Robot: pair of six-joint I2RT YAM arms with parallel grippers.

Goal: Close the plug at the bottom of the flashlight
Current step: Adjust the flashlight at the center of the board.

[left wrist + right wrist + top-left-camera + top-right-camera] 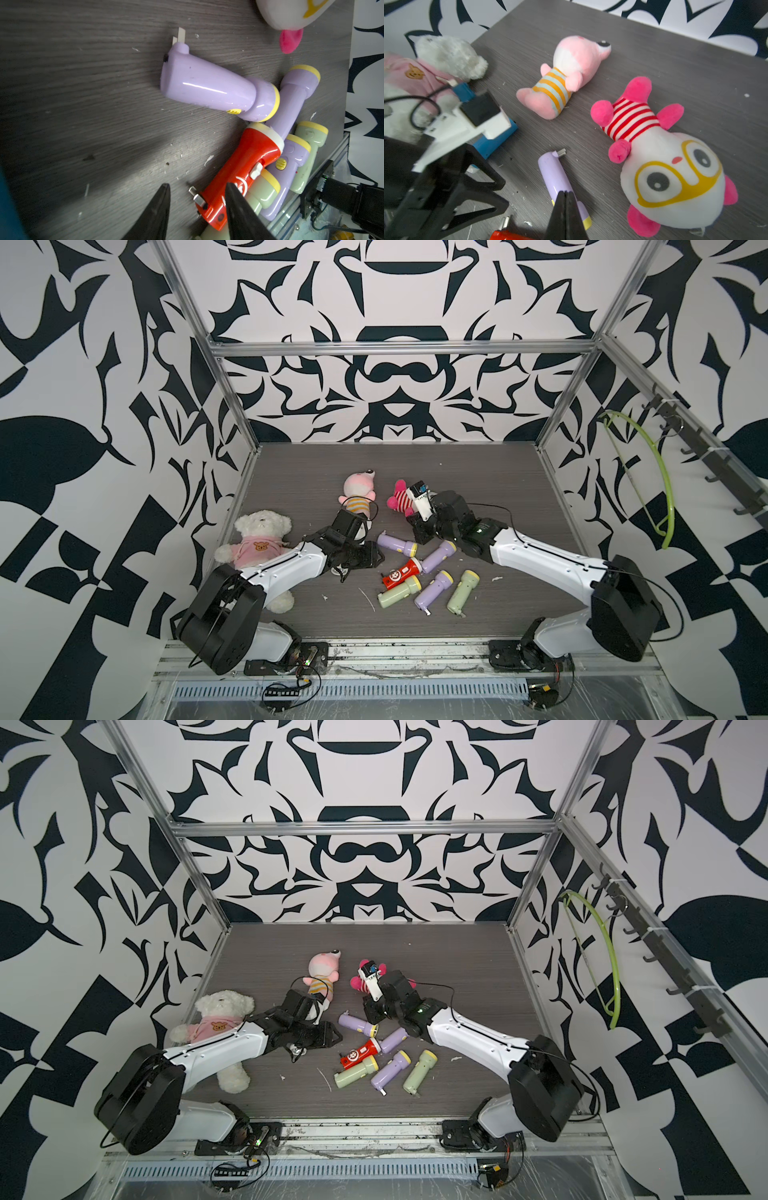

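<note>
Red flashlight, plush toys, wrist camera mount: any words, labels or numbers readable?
None readable.
red flashlight: white round emblem, blurred.
pink shirt on the white bear: bear-face patch, no words.
white camera mount: dark print, too small.

Both arms [282, 568] have white shells, black joints, black cables.

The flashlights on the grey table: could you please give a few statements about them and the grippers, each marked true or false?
1. Six plastic flashlights lie on the grey wood-grain table. True.
2. The red plastic flashlight has its metal plug prongs folded out. True.
3. The right gripper is wide open. False: its jaws are shut.
4. The left gripper holds the red flashlight off the table. False: its jaws stand open; the flashlight lies among the others.
</note>
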